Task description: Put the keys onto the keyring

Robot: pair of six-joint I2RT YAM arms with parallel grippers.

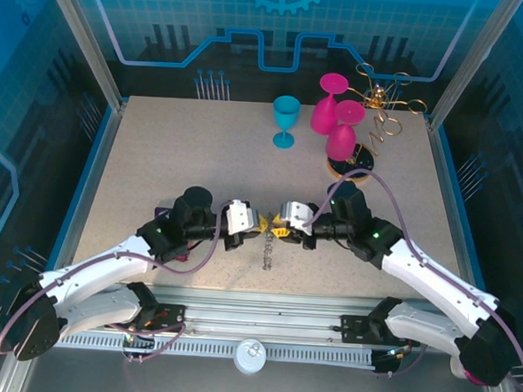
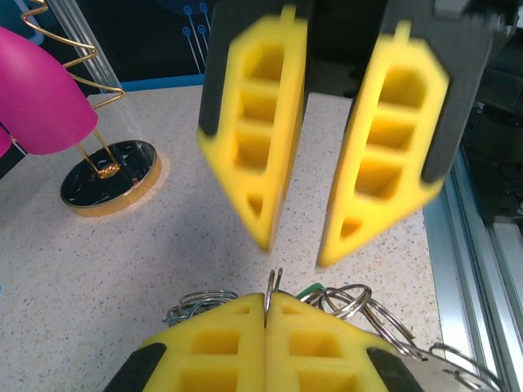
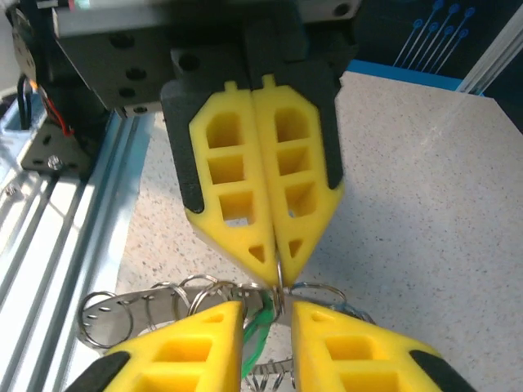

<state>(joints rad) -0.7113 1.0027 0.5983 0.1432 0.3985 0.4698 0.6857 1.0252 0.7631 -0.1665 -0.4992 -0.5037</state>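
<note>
Speckled beige table (image 1: 201, 174) inside a blue-panelled enclosure, with an aluminium rail along the near edge. My two grippers meet nose to nose at mid-table.

Left gripper (image 2: 265, 304): pads pressed together, pinching one thin silvery loop on the rim of the keyring (image 3: 122, 309). The ring's flat grey body hangs off to one side of the pinch, well above the table, with its other loops fanned out.

Right gripper (image 3: 268, 309): fingers apart, gripping nothing. The green key (image 3: 255, 339) shows in the gap between them. I cannot make out the black key among the loops.

Step in hand, as I judge it: take the green key with the right and feed it onto the loop held by the left.
- Hold the left pinch firm so the loop does not swing.
- Close the right on the key's head, not the blade.
- Go slowly. The loops crowd close, and a neighbouring one could be caught in the grip.

Surface looks matte and level, so a dropped key should not roll far. At the back middle stands a cyan goblet (image 1: 285, 119), at the far right magenta goblets (image 1: 331, 102) and a gold wire stand (image 1: 378, 101), all well apart from the work.
</note>
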